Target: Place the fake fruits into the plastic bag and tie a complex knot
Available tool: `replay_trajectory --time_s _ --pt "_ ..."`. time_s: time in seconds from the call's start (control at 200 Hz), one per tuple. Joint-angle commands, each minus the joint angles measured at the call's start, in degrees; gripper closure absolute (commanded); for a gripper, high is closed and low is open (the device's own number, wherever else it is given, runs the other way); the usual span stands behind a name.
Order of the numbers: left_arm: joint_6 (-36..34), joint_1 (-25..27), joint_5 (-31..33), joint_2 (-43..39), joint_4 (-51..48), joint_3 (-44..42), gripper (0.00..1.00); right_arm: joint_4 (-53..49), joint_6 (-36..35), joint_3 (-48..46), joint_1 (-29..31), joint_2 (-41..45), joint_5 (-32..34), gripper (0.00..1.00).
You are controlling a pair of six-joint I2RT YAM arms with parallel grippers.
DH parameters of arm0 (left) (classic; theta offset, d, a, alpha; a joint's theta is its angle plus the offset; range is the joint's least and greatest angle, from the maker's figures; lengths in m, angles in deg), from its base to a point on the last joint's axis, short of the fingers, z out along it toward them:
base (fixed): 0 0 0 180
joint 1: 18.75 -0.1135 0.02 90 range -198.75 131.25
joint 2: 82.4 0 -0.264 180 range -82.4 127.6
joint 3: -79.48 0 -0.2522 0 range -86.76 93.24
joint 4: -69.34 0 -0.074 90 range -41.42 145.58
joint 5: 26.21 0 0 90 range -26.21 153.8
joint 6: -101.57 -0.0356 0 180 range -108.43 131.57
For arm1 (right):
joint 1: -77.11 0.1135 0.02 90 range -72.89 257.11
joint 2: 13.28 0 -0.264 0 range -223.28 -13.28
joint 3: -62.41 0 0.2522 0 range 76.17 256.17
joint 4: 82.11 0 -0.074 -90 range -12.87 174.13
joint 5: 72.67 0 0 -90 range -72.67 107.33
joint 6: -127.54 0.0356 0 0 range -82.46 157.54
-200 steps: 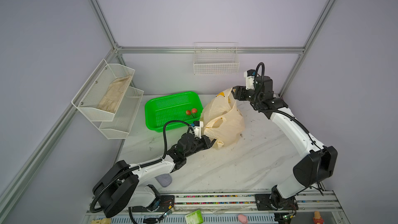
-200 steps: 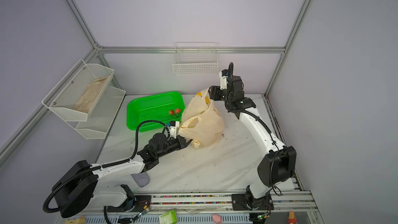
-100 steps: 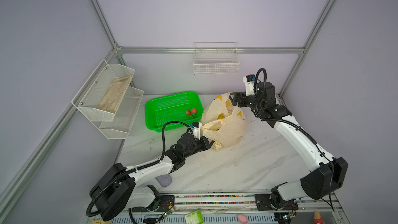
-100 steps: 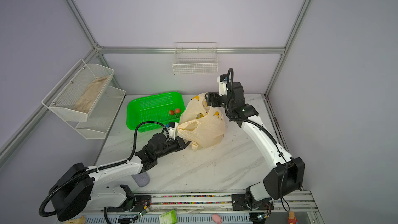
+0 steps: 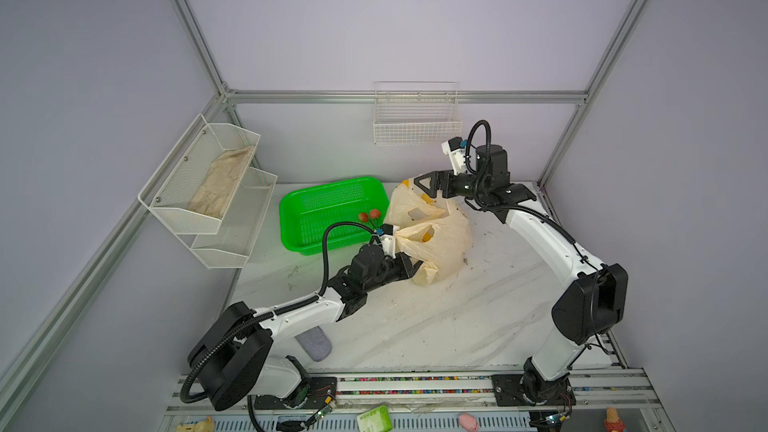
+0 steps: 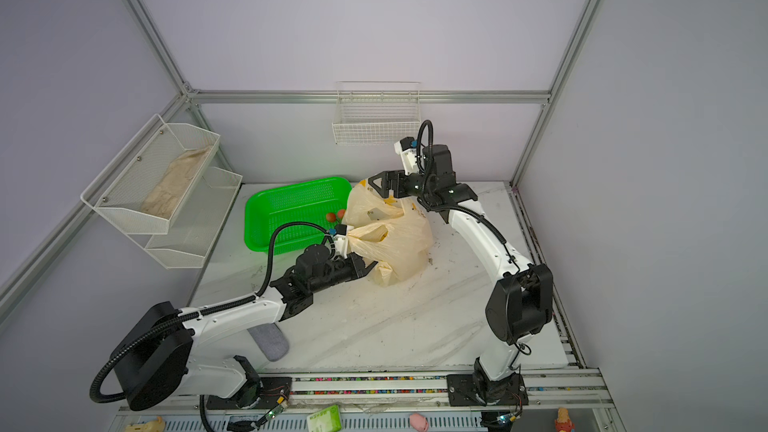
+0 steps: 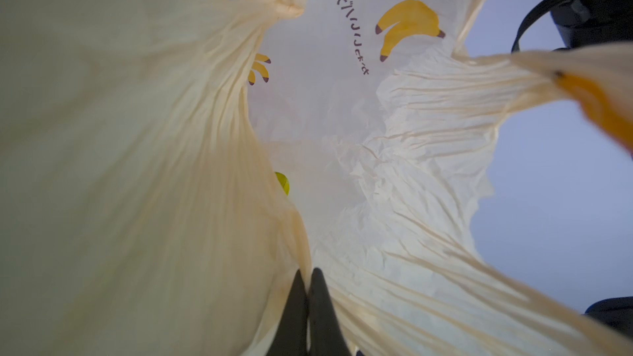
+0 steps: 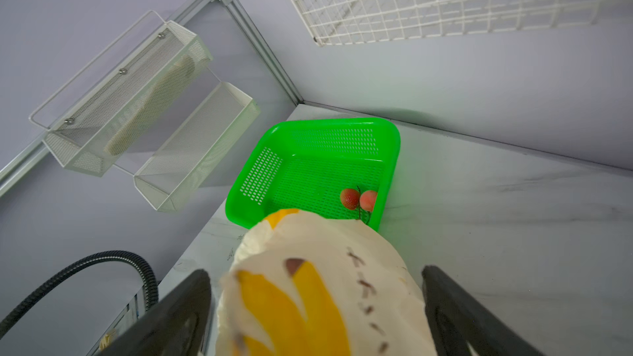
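Note:
The plastic bag (image 5: 436, 238) (image 6: 395, 243), pale cream with banana prints, slumps on the marble table beside the green basket (image 5: 316, 222). My left gripper (image 5: 415, 266) (image 7: 308, 273) is shut on a gathered fold of the bag at its near left side. Inside the bag a yellow-green fake fruit (image 7: 282, 183) peeks out. My right gripper (image 5: 419, 185) (image 8: 317, 279) stands open at the bag's far top. A bag handle (image 8: 325, 289) lies loose between its wide jaws. Two red cherries (image 5: 369, 215) (image 8: 358, 199) rest in the basket's right corner.
A two-tier white mesh shelf (image 5: 208, 189) holding a cloth hangs on the left wall. A white wire basket (image 5: 415, 118) is fixed to the back wall. A grey pad (image 5: 314, 343) lies near the left arm's base.
My right gripper has opened wider at the bag's top. The left gripper stays shut on the bag.

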Motion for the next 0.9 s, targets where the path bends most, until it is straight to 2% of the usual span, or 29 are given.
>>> replay_trajectory --time_s 0.0,0.175,0.31,0.405,0.515,0.62,0.755,0.895 --pt "-0.92 -0.55 -1.51 1.06 2.12 6.48 1.0 1.55 1.38 2.14 -1.81 1.89 -2.9 0.03" --pt "-0.74 -0.6 -2.27 3.37 2.18 7.46 1.0 2.66 4.62 5.18 -3.08 1.38 -2.28 0.03" --pt "-1.08 -0.68 -1.21 3.07 2.04 7.11 1.0 -2.11 0.93 3.41 -2.85 5.86 9.23 0.03" --pt "-1.35 -0.69 -1.31 2.82 1.96 7.18 1.0 -1.85 -1.01 -3.15 -1.53 12.03 12.63 0.09" --pt "-1.61 -0.83 -1.43 2.77 1.54 7.44 1.0 -0.62 -3.08 -12.12 0.26 20.71 12.71 0.17" --pt "-1.7 -0.91 -1.46 2.87 1.1 7.55 1.0 -1.78 -5.12 -17.42 2.0 28.27 9.56 0.21" --pt "-1.62 -0.99 -1.34 2.43 0.55 7.64 1.0 -8.73 -8.64 -20.81 5.87 32.74 7.22 0.26" --pt "-1.61 -0.98 -0.71 2.12 0.06 7.4 1.0 -8.26 -10.58 -26.97 9.18 35.81 5.77 0.31"
